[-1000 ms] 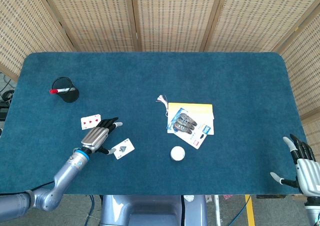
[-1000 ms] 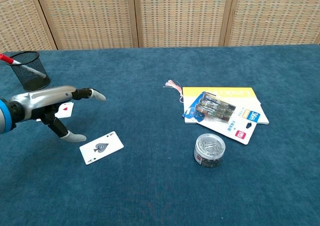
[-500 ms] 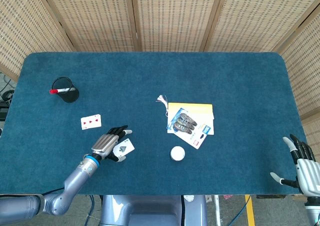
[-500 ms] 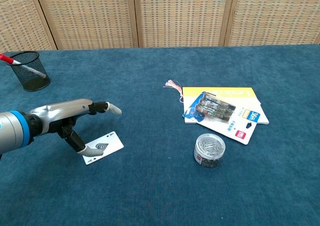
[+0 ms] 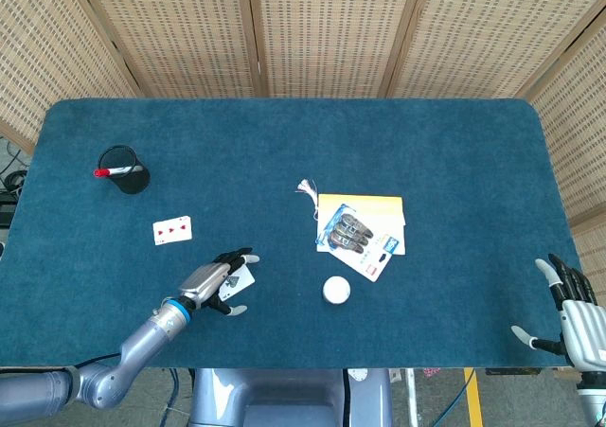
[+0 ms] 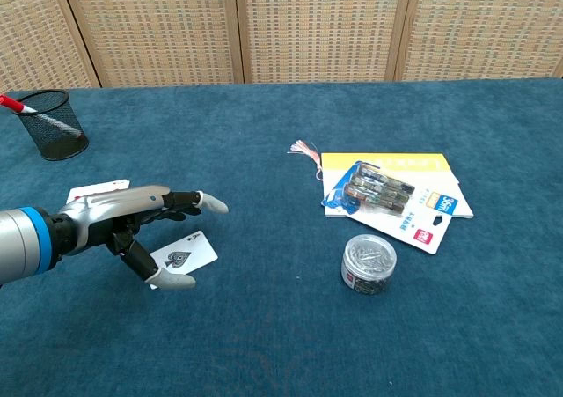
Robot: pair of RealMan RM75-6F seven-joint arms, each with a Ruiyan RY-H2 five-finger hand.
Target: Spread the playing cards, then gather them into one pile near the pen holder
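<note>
Left hand (image 6: 141,221) now further right, fingers spread over the ace card (image 6: 189,253), gripping nothing.

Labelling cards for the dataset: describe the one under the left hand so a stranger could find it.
On the blue table, look at the near left area, where the left hand hovers. The ace of spades lies face up beneath its fingers. Its single black pip sets it apart from the red-pipped card lying nearer the pen holder.

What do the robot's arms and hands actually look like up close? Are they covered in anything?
No sleeves or covering. The left hand has a silver metal back, black fingers and pale grey fingertip pads. Its forearm is smooth silver-grey metal with a bright blue ring at the wrist. The right hand, at the table's edge, looks the same: silvery back, black fingers, light tips.
</note>
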